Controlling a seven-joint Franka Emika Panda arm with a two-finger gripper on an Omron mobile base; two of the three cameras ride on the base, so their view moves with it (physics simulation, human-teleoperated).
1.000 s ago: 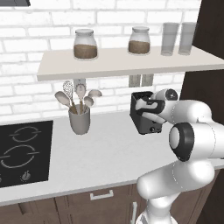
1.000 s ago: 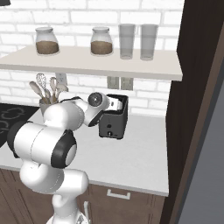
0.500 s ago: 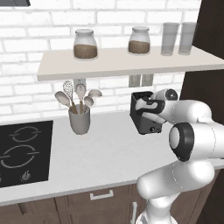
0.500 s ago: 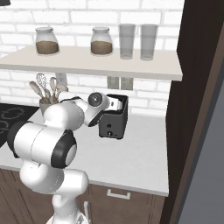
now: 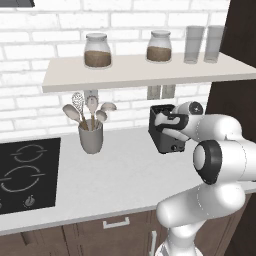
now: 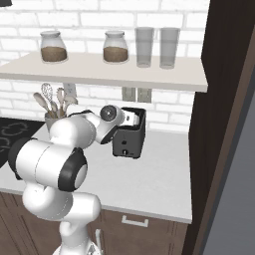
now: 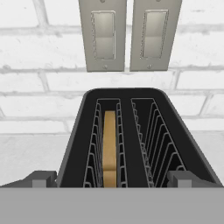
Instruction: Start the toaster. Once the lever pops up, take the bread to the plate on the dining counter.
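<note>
The gripper [image 7: 112, 181] is hovering wide open over the toaster [image 7: 135, 135] on the worktop [image 5: 115, 180], the bread [image 7: 110, 148] sitting down inside the slot at twelve o'clock of the fingertips.

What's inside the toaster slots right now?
In the hand view, the toaster has bread standing in its left slot; the right slot shows bare wire racks. The bread's lower part is hidden down in the slot.

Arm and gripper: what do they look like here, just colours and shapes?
The arm is glossy white, built of rounded, bulbous links with dark grey to black round caps at the joints. No cables or markings are visible. The gripper ends in two small, blocky dark grey finger tips.
</note>
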